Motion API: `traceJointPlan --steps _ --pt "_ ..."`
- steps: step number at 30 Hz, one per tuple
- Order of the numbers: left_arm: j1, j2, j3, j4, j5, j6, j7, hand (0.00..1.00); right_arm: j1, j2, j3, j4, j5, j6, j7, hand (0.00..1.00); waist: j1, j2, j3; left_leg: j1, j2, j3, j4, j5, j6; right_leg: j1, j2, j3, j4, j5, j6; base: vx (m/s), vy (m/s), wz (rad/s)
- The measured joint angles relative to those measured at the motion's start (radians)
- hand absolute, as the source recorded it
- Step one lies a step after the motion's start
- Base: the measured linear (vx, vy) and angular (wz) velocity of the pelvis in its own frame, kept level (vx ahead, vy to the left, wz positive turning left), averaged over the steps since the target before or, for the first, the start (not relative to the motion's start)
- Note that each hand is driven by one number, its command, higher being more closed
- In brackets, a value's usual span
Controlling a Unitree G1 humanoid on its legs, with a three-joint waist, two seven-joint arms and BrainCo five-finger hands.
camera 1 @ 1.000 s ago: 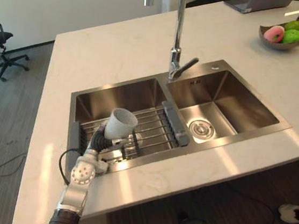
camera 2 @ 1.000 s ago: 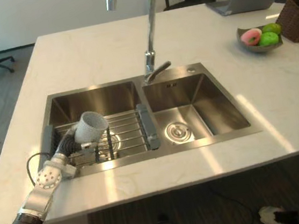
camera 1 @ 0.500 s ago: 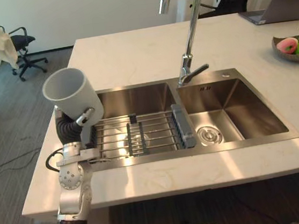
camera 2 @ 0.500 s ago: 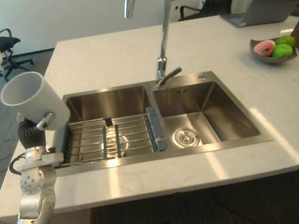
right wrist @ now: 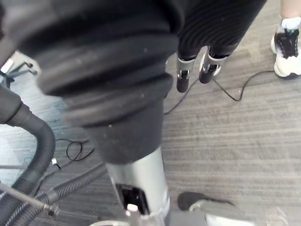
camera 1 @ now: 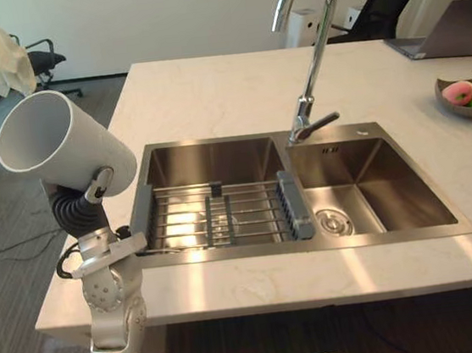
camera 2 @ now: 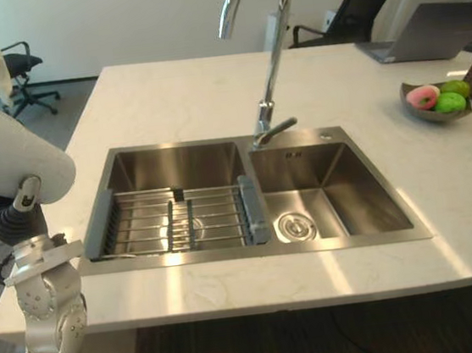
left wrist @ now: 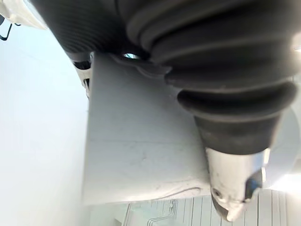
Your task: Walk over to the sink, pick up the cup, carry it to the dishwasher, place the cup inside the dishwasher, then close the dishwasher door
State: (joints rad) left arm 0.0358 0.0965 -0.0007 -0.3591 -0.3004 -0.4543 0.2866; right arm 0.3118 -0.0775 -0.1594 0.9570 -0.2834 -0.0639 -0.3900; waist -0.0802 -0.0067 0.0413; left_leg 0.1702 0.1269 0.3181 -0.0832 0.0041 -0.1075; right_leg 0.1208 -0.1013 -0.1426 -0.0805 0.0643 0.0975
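We are gripping the tilted cup (camera 1: 58,146) in the left hand (camera 1: 99,185), beside the sink (camera 1: 217,157). Right hand (right wrist: 183,75) is hanging slack, fingers loose.

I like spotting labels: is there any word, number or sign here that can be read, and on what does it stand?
No text here can be read.
The cup: plain white, no print on the side that shows.
The sink: a small dark mark on the right basin's back wall, too small to read.
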Motion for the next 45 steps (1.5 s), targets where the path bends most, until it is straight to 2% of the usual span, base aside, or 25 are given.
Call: traceJointPlan --steps 4,8,12,13,18,19,20,24,26,28,31,32,35,42,45 --pt "0.016 -0.001 -0.001 -0.028 0.0 -0.001 -0.002 1.0 0.0 0.008 0.03 -0.07 -0.001 -0.046 -0.078 0.0 -0.003 0.004 -0.001 -0.004 0.0 -0.01 0.0 0.001 0.001 -0.003 0.001 -0.003 0.0 0.0 0.0 0.0 0.0 0.0" --pt "0.062 -0.006 0.002 -0.063 -0.001 -0.007 -0.007 1.0 0.004 0.03 0.032 -0.163 -0.038 -0.118 -0.15 0.0 0.0 0.008 -0.003 -0.011 -0.001 -0.012 0.0 0.005 0.001 -0.01 0.001 -0.006 0.0 0.0 0.0 0.0 -0.002 0.01" --pt "0.078 -0.042 0.006 -0.063 -0.004 -0.012 -0.011 1.0 0.006 0.039 0.038 -0.232 -0.034 -0.188 -0.165 0.0 0.009 0.013 -0.005 -0.011 -0.002 -0.012 0.0 0.007 0.001 -0.015 0.002 -0.006 0.0 0.002 0.001 0.0 0.0 0.0" --pt "0.105 -0.067 0.006 -0.063 -0.012 -0.028 -0.053 1.0 0.006 0.039 0.028 -0.236 0.13 -0.225 0.009 0.0 0.019 0.028 0.012 -0.012 -0.002 -0.015 0.0 0.008 0.001 -0.016 0.002 -0.006 0.0 0.002 0.001 0.0 0.0 0.0" --pt "0.105 -0.075 0.005 -0.063 -0.012 -0.031 -0.053 1.0 0.006 0.037 0.013 -0.236 0.13 -0.226 0.011 0.0 0.016 0.025 0.014 -0.005 -0.001 0.002 0.006 0.003 -0.001 -0.031 0.006 0.025 0.002 0.002 0.001 -0.01 0.0 -0.12" --pt "0.098 -0.079 0.004 -0.063 -0.013 -0.035 -0.05 1.0 0.008 0.034 0.008 -0.232 0.154 -0.225 0.024 0.0 0.016 0.025 0.014 -0.006 0.001 0.017 0.006 -0.01 -0.011 -0.041 0.008 0.031 -0.006 0.002 -0.001 -0.04 -0.009 -0.28" --pt "0.081 -0.078 -0.004 -0.06 -0.012 -0.034 -0.05 1.0 0.02 0.037 -0.008 -0.223 0.21 -0.214 0.058 0.0 0.01 0.023 0.015 -0.013 0.001 0.008 0.006 -0.015 -0.006 -0.046 0.007 0.022 -0.006 -0.005 -0.009 -0.03 -0.014 -0.15" --pt "0.036 -0.084 -0.021 -0.054 -0.011 -0.033 -0.046 1.0 0.058 0.041 -0.094 -0.127 0.41 -0.164 0.177 0.0 -0.002 0.021 0.014 -0.011 0.003 -0.024 0.006 -0.016 -0.013 -0.029 0.007 -0.01 -0.006 -0.014 -0.003 0.04 -0.02 0.16" --pt "0.027 -0.1 -0.015 -0.049 -0.011 -0.032 -0.028 1.0 0.063 0.044 -0.146 -0.07 0.512 -0.137 0.243 0.0 0.004 0.024 0.002 -0.01 0.007 -0.024 0.006 -0.015 -0.01 -0.028 0.009 -0.018 -0.003 -0.017 -0.001 0.1 -0.016 0.07" --pt "0.005 -0.117 -0.005 -0.016 -0.011 -0.021 -0.021 1.0 0.063 0.064 -0.224 -0.019 0.647 -0.107 0.336 0.0 0.016 0.022 -0.009 -0.01 0.011 -0.027 0.006 -0.018 -0.01 -0.02 0.006 -0.071 0.0 -0.018 -0.001 0.09 -0.013 0.07" --pt "0.005 -0.116 0.001 -0.004 -0.012 0.005 0.0 1.0 0.034 0.08 -0.308 0.047 0.771 -0.081 0.424 0.0 0.024 0.012 -0.01 -0.012 0.003 -0.041 0.006 -0.018 -0.009 0.002 0.002 -0.09 0.003 -0.024 0.007 0.04 0.008 0.22" --pt "0.007 -0.116 0.002 -0.003 -0.012 0.007 0.001 1.0 0.032 0.083 -0.317 0.048 0.777 -0.08 0.434 0.0 0.027 0.011 -0.011 -0.011 0.001 -0.047 0.006 -0.018 -0.009 0.008 0.0 -0.092 0.004 -0.024 0.007 -0.03 0.004 0.26" --pt "0.013 -0.115 0.011 -0.003 -0.012 0.007 0.008 1.0 0.019 0.108 -0.327 0.048 0.797 -0.081 0.457 0.0 0.063 -0.003 -0.027 -0.009 -0.001 -0.058 0.006 -0.019 -0.005 0.019 -0.004 -0.102 0.01 -0.034 0.01 -0.05 -0.001 0.16" --pt "0.069 -0.113 0.07 -0.003 -0.012 0.007 0.015 1.0 -0.005 0.107 -0.336 0.057 0.785 -0.125 0.473 0.0 0.085 -0.001 -0.035 -0.013 -0.008 -0.104 0.006 -0.009 0.006 0.035 -0.014 -0.144 0.034 -0.051 0.01 -0.06 -0.008 0.21" --pt "0.077 -0.109 0.085 -0.005 -0.011 0.01 0.022 1.0 -0.029 0.103 -0.338 0.086 0.741 -0.134 0.474 0.0 0.1 0.004 -0.034 -0.037 -0.009 -0.136 0.02 -0.006 0.006 0.036 -0.014 -0.171 0.035 -0.055 0.01 -0.03 -0.018 0.28"
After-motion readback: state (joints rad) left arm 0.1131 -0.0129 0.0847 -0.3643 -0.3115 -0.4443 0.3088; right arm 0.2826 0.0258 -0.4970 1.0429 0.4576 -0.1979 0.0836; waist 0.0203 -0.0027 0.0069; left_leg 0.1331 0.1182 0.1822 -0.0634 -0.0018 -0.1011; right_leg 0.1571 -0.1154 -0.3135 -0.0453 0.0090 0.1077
